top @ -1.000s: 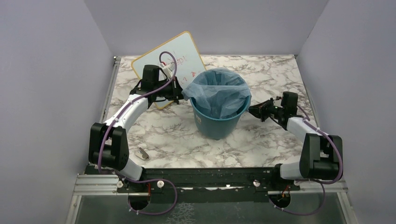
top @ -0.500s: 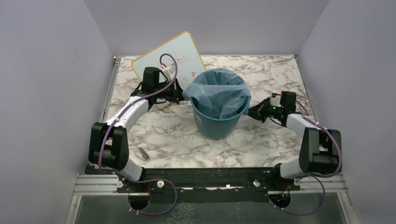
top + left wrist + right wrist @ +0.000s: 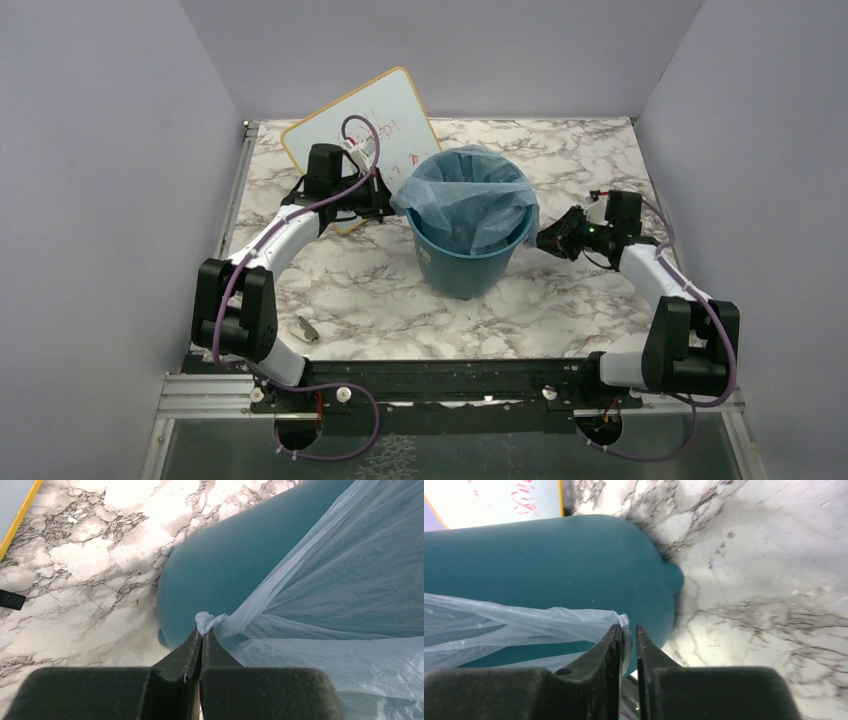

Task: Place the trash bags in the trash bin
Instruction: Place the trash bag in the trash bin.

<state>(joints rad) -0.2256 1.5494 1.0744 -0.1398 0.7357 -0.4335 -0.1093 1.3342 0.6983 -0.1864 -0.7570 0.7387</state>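
Pale-blue trash bag [image 3: 470,205] sits inside the trash bin [image 3: 462,268] as a liner, mouth up, long axis vert., top edge spread out over the rim. Bin stands upright mid counter [image 3: 560,300], wide end up. L tool [image 3: 200,632] clamped tight on a bunched bag corner by bin's left wall. R tool [image 3: 628,628] at right wall, jaws a crack apart, film edge at its tips. Whiteboard [image 3: 395,115] leans behind L arm.

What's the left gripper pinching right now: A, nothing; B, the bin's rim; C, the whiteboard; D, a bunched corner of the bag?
D: the left wrist view shows the left gripper shut on a bunched corner of the bag, just outside the bin.
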